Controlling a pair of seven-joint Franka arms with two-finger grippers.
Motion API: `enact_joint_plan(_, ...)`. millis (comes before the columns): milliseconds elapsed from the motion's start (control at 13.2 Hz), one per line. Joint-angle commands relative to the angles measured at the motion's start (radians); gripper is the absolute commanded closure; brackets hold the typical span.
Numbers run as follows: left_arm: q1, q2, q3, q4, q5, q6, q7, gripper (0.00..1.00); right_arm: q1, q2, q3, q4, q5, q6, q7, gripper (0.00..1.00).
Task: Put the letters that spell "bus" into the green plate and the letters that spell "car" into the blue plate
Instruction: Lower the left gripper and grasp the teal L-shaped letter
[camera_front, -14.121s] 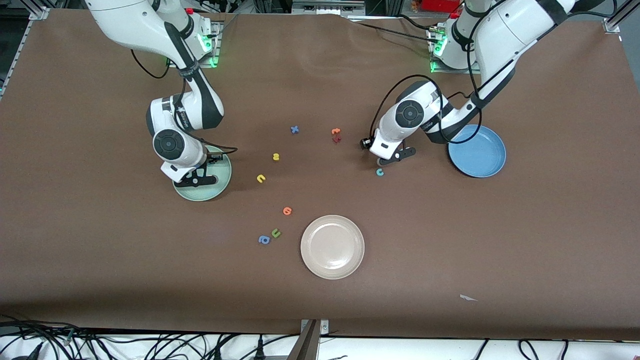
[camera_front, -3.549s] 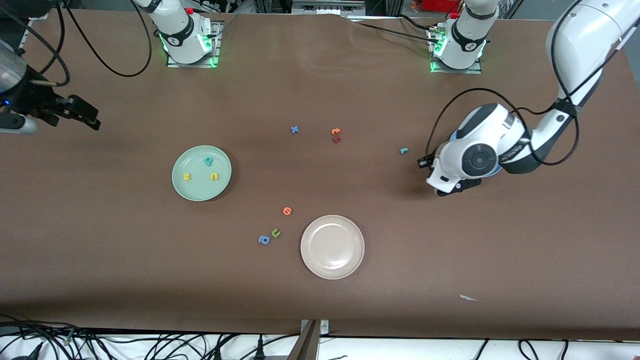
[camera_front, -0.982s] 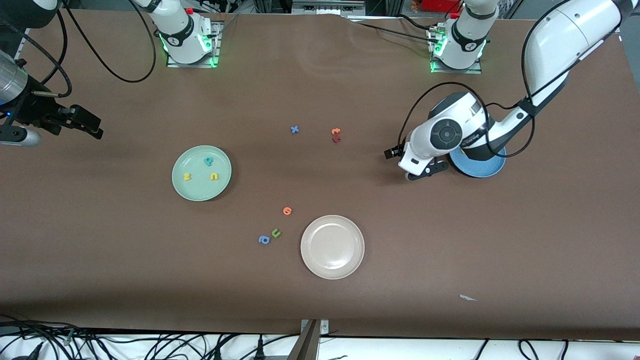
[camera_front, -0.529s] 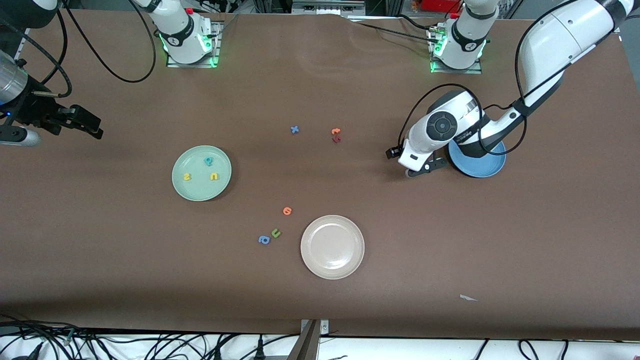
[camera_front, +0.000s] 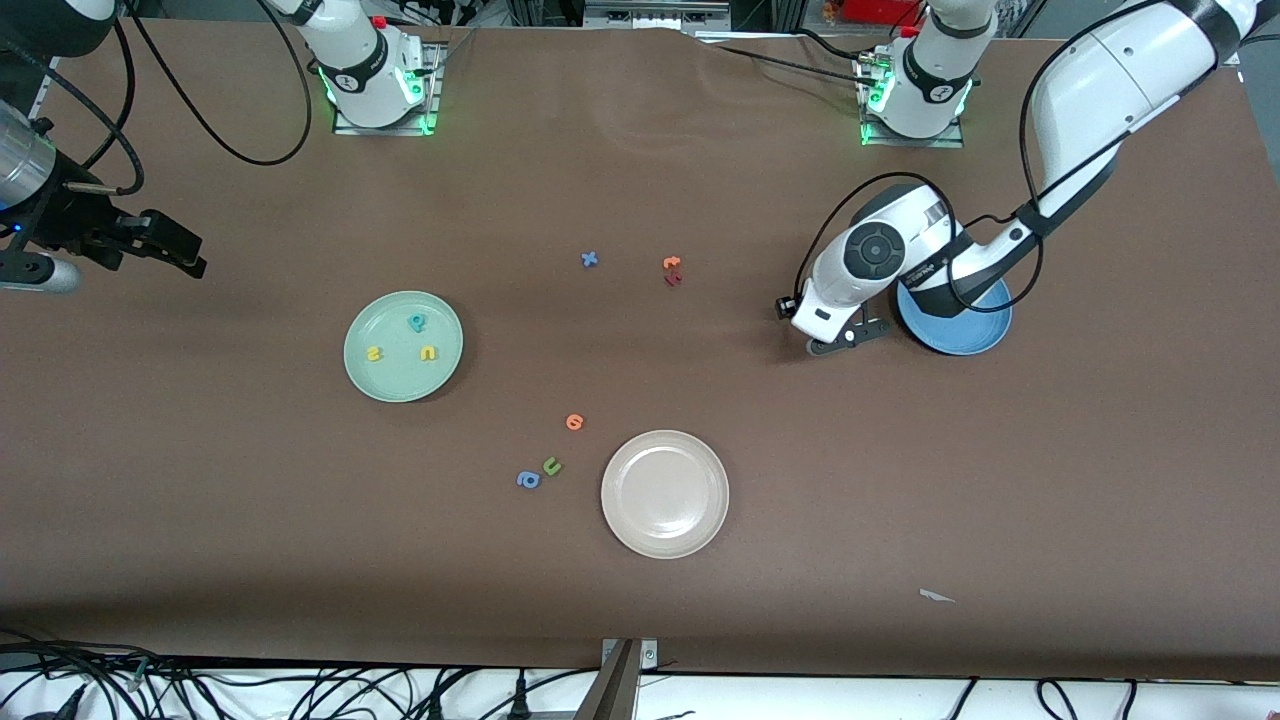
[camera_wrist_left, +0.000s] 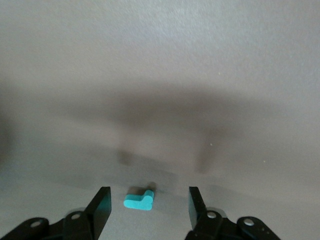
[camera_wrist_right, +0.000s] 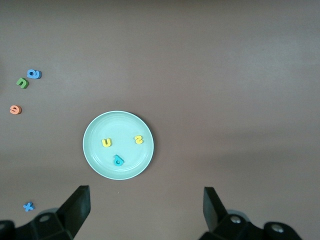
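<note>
One letter is in hand at this moment: the thin teal "r" (camera_wrist_left: 138, 201), lying flat on the brown surface (camera_front: 900, 480) beside the blue plate (camera_front: 975, 335), toward the left arm's end. The left claw (camera_wrist_left: 148, 206) is down at the surface with a finger on either side of the letter; the jaws stand apart with gaps on both sides, and no contact is visible.

Handling, as a judgement: a small foam piece, very light, soft enough to dent, unlikely to break. It is thin and lies flat, so it offers little height to grip. The stem looks the best place to pinch, fingertips low at the surface; a skewed squeeze could flip or flick it away.

The blue plate is largely covered by the left arm, so its contents cannot be told.

The green plate (camera_wrist_right: 94, 131), toward the right arm's end, holds the teal "b" (camera_wrist_right: 118, 160), the yellow "u" (camera_wrist_right: 106, 143) and the yellow "s" (camera_wrist_right: 138, 140) — that word appears complete.

The right claw (camera_wrist_right: 145, 205) waits high above the right arm's end of the surface, looking down on the green plate — jaws spread wide, holding nothing.
</note>
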Motion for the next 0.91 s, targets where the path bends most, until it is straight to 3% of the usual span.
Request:
enact_joint_plan(0,-0.01,-0.005,0.009,-0.017,0.034,0.016,-0.006,0.29,-0.009,-0.019,0.005,-0.018,0.017,0.006,0.01,0.0)
enact_joint_plan(680,-0.004,0.007,0.018,-0.023,0.034,0.018,0.008,0.4,-0.009,-0.019,0.005,-0.018,0.017,0.003,0.011,0.0)
enact_joint_plan(831,-0.006,0.015,0.024,-0.021,0.034,0.021,0.008,0.47,-0.009,-0.019,0.005,-0.018,0.017,0.003,0.013,0.0)
